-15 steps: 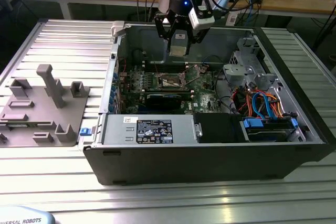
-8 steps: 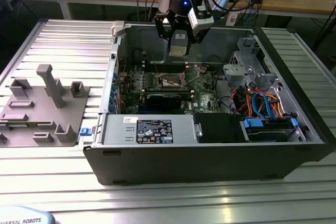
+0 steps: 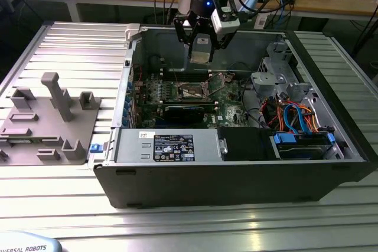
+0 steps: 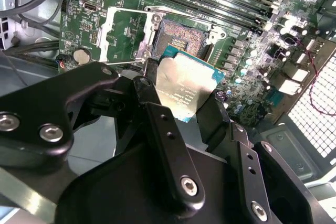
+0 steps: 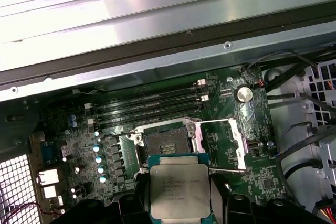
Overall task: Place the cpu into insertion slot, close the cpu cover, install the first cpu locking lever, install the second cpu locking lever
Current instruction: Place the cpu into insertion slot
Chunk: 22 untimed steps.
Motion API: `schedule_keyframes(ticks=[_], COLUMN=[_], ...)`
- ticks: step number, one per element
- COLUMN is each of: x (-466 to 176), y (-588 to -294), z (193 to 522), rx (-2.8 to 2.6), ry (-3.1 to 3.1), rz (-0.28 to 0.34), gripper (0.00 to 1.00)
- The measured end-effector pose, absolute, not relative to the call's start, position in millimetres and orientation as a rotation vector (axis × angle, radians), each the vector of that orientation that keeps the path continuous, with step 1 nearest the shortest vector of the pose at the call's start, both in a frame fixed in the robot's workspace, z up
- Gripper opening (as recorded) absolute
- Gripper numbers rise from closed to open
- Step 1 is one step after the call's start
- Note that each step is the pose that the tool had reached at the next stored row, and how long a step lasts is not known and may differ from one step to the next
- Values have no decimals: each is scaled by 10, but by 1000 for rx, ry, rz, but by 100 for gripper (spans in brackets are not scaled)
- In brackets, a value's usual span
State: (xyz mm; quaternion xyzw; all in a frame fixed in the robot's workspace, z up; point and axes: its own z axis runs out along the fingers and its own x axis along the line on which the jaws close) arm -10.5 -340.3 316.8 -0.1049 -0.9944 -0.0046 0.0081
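We see the gripper (image 3: 201,51) hanging inside the open computer case (image 3: 236,175), its black fingers (image 4: 157,124) drawn in on opposite edges of the cpu (image 3: 201,57). The chip is held flat with its silvery top towards the wrist cameras. It is clear of the green motherboard (image 3: 227,95) below it. In both wrist views the chip sits just short of the insertion slot (image 5: 163,142), which lies bare with its contact field exposed. Beside the slot, the cpu cover (image 5: 238,144) is swung open, and the board shows through its cut-out middle. Long memory slots (image 5: 152,100) run beyond the socket. In the exterior view, a grey fixture plate (image 3: 53,122) rests on the ribbed metal table (image 3: 71,45), to the exterior view's left of the case.
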Motion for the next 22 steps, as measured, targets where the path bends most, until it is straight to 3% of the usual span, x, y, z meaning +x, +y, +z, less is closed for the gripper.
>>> schedule_keyframes(ticks=[22], x=[-105], y=[-3403], z=[3168], rx=[-384], ry=[-3102], rz=[-15], gripper=[55])
